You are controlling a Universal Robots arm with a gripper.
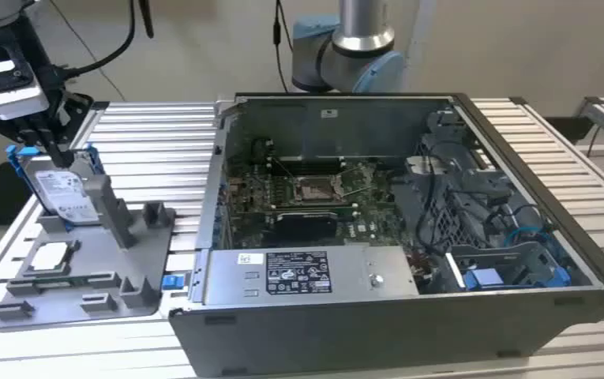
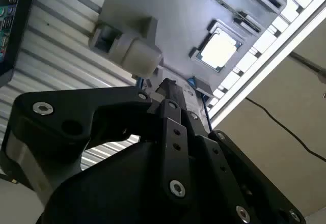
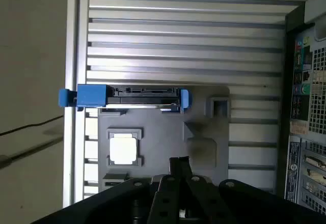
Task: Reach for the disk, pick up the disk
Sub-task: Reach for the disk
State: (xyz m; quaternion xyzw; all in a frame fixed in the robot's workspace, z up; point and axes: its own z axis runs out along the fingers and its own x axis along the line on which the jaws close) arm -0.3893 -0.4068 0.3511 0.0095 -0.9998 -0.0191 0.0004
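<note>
Arm [image 1: 349, 47]: silver tube, grey joints, pale blue caps. Gripper [image 2: 167, 89]: matte black links, silver screws.

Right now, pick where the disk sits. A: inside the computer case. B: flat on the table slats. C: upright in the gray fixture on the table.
C: the disk stands on edge in the gray fixture, outside the computer case, with the gripper at its top edge.

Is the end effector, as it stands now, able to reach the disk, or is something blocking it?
Probably yes. In the exterior view the end effector hangs right above the disk, which stands upright in the gray holder, top edge exposed; nothing lies between them.
</note>
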